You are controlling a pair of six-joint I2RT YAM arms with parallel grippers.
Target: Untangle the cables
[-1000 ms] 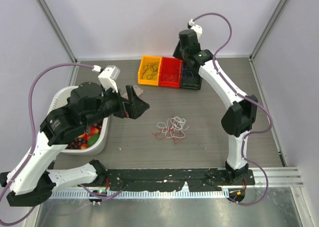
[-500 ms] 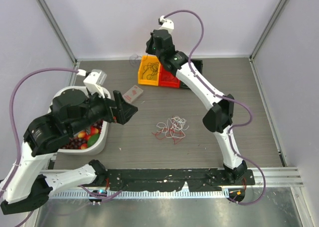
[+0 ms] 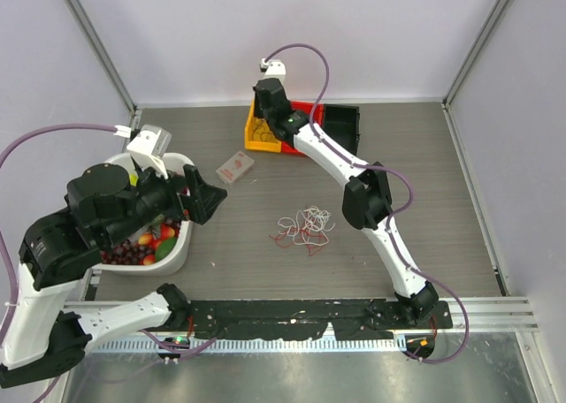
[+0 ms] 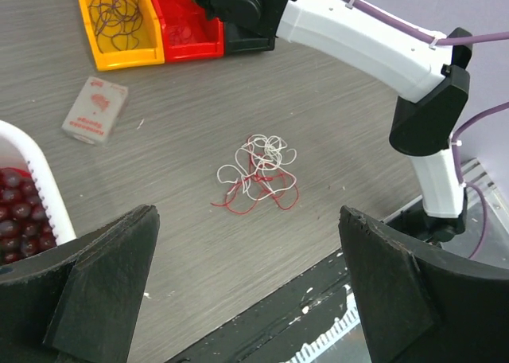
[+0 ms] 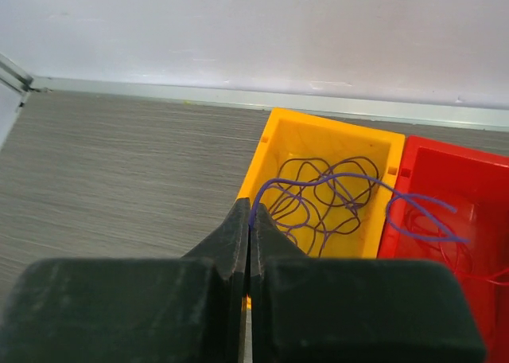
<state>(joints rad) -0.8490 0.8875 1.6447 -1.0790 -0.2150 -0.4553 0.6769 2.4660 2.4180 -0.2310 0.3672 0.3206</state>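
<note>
A small tangle of red and white cables [image 3: 305, 226] lies on the table's middle; it also shows in the left wrist view [image 4: 258, 172]. My left gripper [image 4: 246, 216] is open and empty, held above the table to the near left of the tangle [image 3: 208, 200]. My right gripper [image 5: 249, 212] is shut on a thin purple-black cable [image 5: 334, 180] that arches over the yellow bin [image 5: 278, 136] toward the red bin [image 5: 477, 188]. A dark cable bundle [image 5: 318, 212] lies in the yellow bin. In the top view the right wrist [image 3: 270, 98] hangs over the yellow bin [image 3: 255, 138].
Yellow, red [image 3: 305, 111] and black [image 3: 340, 125] bins stand in a row at the back. A white basket [image 3: 181, 248] of fruit sits at the left. A small flat box [image 3: 235, 166] lies near it, also in the left wrist view [image 4: 95, 110].
My right arm has swung left from the black bin to over the yellow bin, carrying the dark cable. My left arm has drawn back toward the left.
</note>
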